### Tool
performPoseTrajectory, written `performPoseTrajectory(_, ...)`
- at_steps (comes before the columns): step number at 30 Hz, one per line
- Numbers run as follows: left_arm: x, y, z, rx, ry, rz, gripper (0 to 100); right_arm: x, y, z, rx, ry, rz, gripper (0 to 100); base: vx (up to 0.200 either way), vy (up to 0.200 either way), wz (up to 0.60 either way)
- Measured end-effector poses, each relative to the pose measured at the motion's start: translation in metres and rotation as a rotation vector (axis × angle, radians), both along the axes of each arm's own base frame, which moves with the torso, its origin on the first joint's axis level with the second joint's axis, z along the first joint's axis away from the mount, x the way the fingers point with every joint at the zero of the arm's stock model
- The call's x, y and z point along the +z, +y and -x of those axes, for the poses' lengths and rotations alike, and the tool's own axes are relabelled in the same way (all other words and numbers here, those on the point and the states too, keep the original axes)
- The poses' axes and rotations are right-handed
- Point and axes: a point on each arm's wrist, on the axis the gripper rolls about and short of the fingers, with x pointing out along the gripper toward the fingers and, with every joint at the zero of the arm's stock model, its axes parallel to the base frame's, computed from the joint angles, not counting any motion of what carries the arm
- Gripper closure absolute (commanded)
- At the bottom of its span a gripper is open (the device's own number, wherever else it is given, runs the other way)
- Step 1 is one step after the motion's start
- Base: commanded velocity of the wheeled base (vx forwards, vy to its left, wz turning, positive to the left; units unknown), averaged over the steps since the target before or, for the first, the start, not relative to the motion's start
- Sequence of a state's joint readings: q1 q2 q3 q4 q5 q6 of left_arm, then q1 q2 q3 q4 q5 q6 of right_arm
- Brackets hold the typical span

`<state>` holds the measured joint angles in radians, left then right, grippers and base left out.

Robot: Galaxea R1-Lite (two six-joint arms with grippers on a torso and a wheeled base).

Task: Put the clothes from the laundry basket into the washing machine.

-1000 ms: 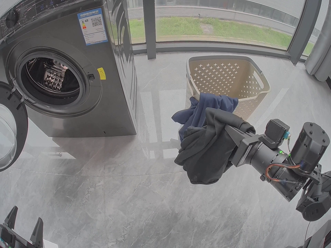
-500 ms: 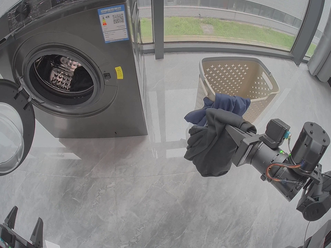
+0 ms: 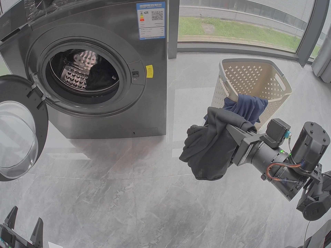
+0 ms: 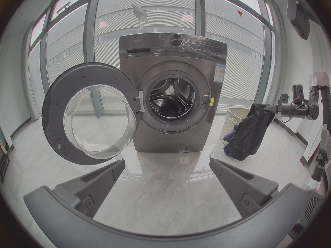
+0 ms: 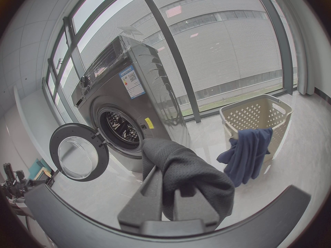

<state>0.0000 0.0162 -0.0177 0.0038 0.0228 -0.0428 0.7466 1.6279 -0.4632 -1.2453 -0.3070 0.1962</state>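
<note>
Right tool (image 3: 232, 131) clamps the dark garment (image 3: 207, 148); slack hanging below could snag the washing machine (image 3: 151, 86) at its left, slipping free.

A glossy grey marble-patterned floor (image 3: 120, 197) spreads across the room and mirrors pale window light. Behind it runs a curved wall of tall windows (image 3: 238, 14), split by a dark vertical mullion (image 3: 173, 18). Outside lies a strip of green grass (image 3: 241, 30), and beyond it a grey building (image 5: 220, 52) clad in horizontal ribs. A pale curtain (image 3: 324, 64) hangs at the right end of the glass. A dark fixture (image 4: 298, 12) sits high on the white wall.
</note>
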Motion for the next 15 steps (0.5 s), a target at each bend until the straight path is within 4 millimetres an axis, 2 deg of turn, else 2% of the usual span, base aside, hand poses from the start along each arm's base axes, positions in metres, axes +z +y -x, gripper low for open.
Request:
performPoseTrajectory(3, 0.0000, 0.0000, 0.0000, 0.000, 0.000, 0.000, 0, 0.0000, 0.0000, 0.0000, 0.001, 0.000, 0.000, 100, 0.000, 0.200, 0.00)
performPoseTrajectory(15, 0.0000, 0.0000, 0.0000, 0.000, 0.000, 0.000, 0, 0.0001, 0.0001, 0.0000, 0.002, 0.000, 0.000, 100, 0.000, 0.000, 0.00)
